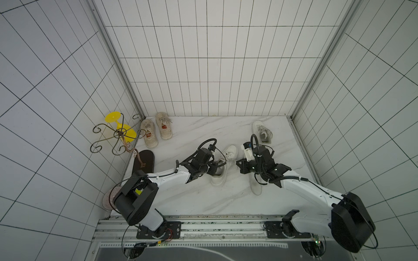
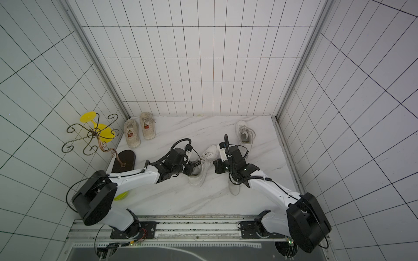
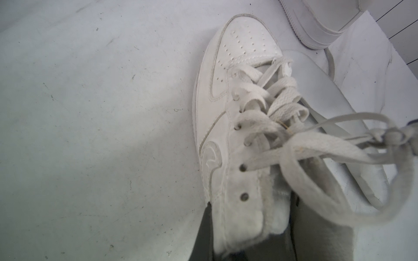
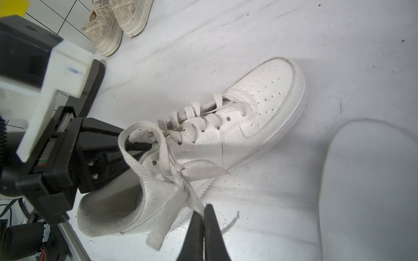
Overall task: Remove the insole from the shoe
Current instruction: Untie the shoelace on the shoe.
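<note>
**Insole** (image 4: 366,192): white. We find it lying flat on the marble table (image 1: 192,198), at the right of the frame in the right wrist view. It is just beside the shoe and clear of both grippers.

**Shoe** (image 4: 237,126): white, lace-up. It sits at the centre of the table in both top views, with its toe toward the upper right of the frame. The left gripper leaves most of the opening clear, and we see nothing lying inside.

**Left gripper** (image 1: 216,169): clamped on the shoe's side wall at the collar. One finger (image 3: 204,228) is outside the wall and the other is inside the opening.

**Right gripper** (image 4: 203,211): its fingers are pressed together on the knotted lace (image 4: 138,167). We see the lace drawn out from the shoe toward the gripper.

**Other items:**
- A second white shoe (image 1: 263,133) stands at the upper right of the table, well apart from the first.
- A pair of beige sneakers (image 1: 149,134) stands side by side in the upper left corner.
- A wire scroll stand (image 1: 117,135) at the left edge of the table carries a yellow goblet (image 1: 113,117).
- A dark oval piece (image 1: 144,161) lies on the table just below the stand.
</note>
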You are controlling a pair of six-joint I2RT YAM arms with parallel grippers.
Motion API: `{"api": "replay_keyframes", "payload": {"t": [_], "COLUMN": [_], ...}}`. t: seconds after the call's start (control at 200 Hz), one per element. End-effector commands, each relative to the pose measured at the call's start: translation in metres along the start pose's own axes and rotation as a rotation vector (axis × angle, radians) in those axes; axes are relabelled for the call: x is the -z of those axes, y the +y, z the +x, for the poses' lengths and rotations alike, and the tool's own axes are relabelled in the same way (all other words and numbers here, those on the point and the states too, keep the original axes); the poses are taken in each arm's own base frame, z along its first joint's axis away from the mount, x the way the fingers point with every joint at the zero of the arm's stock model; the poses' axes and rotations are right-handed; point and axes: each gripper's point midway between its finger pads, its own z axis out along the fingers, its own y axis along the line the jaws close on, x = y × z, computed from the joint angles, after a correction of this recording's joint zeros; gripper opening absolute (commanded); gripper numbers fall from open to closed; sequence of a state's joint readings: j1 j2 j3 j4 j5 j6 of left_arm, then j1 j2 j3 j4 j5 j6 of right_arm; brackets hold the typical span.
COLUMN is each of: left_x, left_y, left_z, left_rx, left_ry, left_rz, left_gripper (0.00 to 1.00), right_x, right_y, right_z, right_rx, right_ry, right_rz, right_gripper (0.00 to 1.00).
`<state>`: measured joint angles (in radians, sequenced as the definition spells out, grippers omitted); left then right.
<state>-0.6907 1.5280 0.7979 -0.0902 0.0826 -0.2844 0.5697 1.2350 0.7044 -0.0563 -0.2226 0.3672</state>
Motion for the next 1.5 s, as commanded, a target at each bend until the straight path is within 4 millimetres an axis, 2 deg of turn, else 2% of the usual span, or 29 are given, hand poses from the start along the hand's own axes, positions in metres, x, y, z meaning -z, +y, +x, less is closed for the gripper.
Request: {"api": "replay_keyframes", "payload": {"t": [0.0,0.125,0.275,0.39,0.745,0.975,1.339,1.494], "left_x": [0.004,0.003,0.002,0.001,0.002,0.009,0.015,0.019], "left_y": [0.015,0.002,-0.028,-0.043,-0.044,-0.037,-0.037,-0.036], "left_z": [-0.003,-0.002,0.002,0.005,0.004,-0.003,-0.008,-0.01], "left_rx": [0.032,0.011,-0.073,-0.106,-0.09,-0.028,-0.006,0.015], "left_ry": [-0.02,-0.012,0.003,0.013,0.008,-0.023,-0.045,-0.059], "left_rz": [-0.049,0.012,0.092,0.135,0.158,0.213,0.246,0.274], "left_gripper": [0.0,0.0,0.0,0.0,0.0,0.0,0.0,0.0], "right_x": [0.01,0.001,-0.014,-0.019,-0.018,-0.015,-0.023,-0.026], "right_y": [-0.001,0.008,0.032,0.049,0.041,0.036,0.032,0.029], "right_z": [-0.021,-0.011,0.004,0.009,0.02,0.028,0.039,0.047], "right_rx": [-0.004,-0.006,0.004,0.046,0.069,0.085,0.099,0.102], "right_ry": [-0.047,0.0,0.064,0.082,0.088,0.083,0.094,0.092], "right_rz": [0.035,-0.029,-0.132,-0.163,-0.134,-0.143,-0.151,-0.16], "right_gripper": [0.0,0.0,0.0,0.06,0.27,0.29,0.38,0.38]}}
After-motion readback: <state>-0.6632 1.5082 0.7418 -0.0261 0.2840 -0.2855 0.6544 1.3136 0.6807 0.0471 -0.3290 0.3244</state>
